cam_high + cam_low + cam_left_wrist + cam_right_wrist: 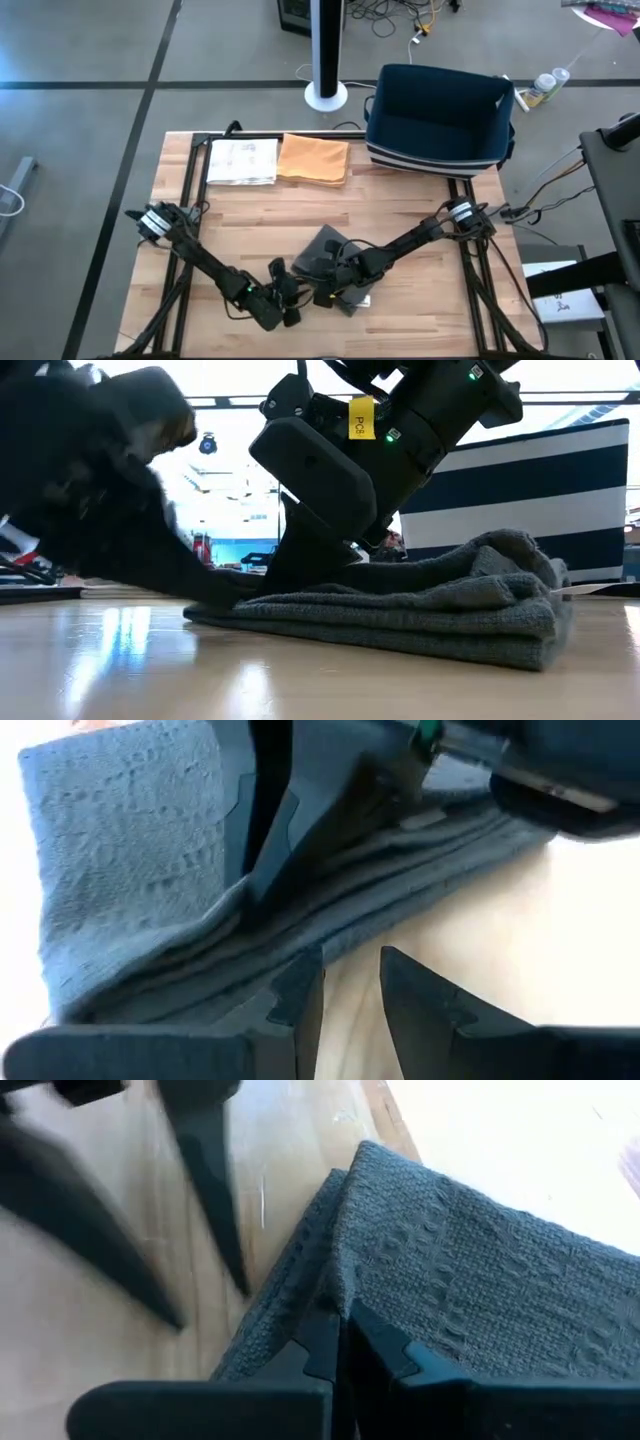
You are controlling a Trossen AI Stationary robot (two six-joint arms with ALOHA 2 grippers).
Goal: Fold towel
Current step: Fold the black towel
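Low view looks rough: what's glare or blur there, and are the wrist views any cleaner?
Low view: bright backlight behind the arms, glare streaks on the table, a blurred dark arm mass at left; the grey towel is sharp. Right wrist view: the left gripper smeared by blur. Left wrist view: towel weave soft.

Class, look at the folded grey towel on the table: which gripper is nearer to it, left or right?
Right. The right gripper is shut on the grey towel, pinching its edge. The left gripper sits just off the towel's edge, over bare wood.

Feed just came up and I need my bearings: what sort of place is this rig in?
Probably a lab or workshop: a wooden table on a bare concrete floor, with loose cables lying beyond it.
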